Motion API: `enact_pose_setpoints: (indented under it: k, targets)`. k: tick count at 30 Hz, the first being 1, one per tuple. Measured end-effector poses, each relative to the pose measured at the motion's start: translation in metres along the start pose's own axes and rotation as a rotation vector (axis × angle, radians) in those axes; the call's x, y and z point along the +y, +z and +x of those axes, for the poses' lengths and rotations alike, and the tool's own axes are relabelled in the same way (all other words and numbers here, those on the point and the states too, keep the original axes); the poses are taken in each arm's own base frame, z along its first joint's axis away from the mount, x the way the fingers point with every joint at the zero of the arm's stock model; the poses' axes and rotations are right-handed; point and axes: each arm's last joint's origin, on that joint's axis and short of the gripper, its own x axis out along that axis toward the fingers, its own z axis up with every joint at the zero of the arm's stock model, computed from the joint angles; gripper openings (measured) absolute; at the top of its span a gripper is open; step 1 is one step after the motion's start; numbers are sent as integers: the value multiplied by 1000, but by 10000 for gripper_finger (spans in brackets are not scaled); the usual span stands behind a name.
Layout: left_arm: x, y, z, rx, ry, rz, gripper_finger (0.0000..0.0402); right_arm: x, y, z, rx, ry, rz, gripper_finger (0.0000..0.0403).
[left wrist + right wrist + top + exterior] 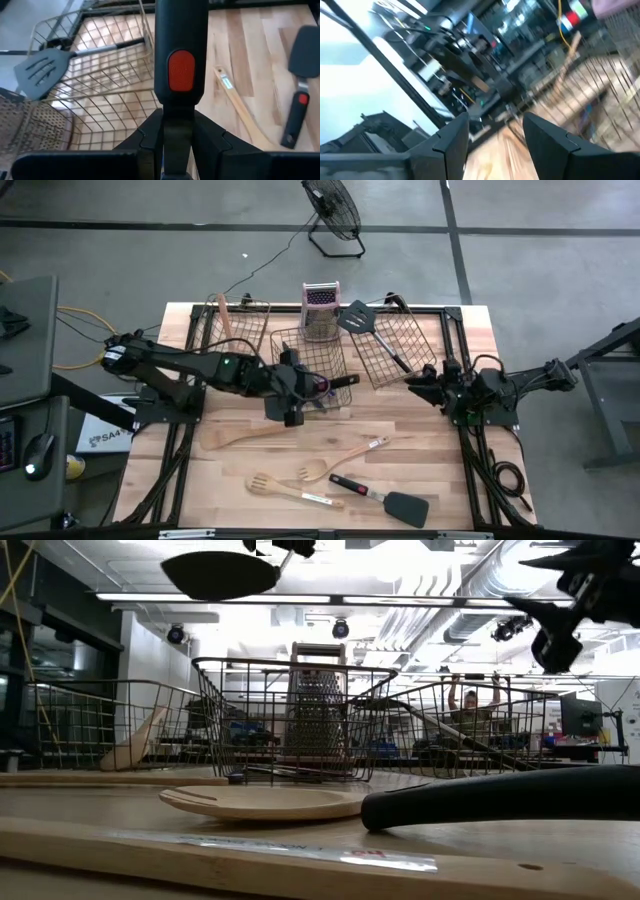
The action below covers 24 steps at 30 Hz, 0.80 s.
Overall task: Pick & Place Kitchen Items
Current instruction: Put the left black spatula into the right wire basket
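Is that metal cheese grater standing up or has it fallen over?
Standing upright. The box grater stands behind the middle wire basket, and the low view shows it vertical, handle on top.

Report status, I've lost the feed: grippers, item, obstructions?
Left gripper shut on black spatula, over middle basket. Right gripper open, empty, beside right basket. Nothing in the way.

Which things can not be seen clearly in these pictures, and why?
- Held black spatula: in the left wrist view the top edge cuts off its handle.
- Purple-blue cutlery in the middle basket: in the high view, the left gripper and the wires cover most of it.
- Right wrist view: motion blur; beyond the right gripper, little is recognisable.
- Person: too small in the low view.
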Motion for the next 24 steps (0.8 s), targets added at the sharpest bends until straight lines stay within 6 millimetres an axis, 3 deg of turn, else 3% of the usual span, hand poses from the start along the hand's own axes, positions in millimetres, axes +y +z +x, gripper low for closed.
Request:
enact_pose_setpoints:
  k: [4,11,18,24]
  targets:
    - [5,6,7,-46,14,12,69,7,7,3,-62,42,-38,180]
    - [13,11,9,-88,41,20,69,26,24,23,-46,-42,-136,180]
    - [13,14,8,-121,45,82,69,53,36,64,-47,-19,-232,180]
    - [15,14,7,-115,177,95,69,71,38,105,-69,20,-133,180]
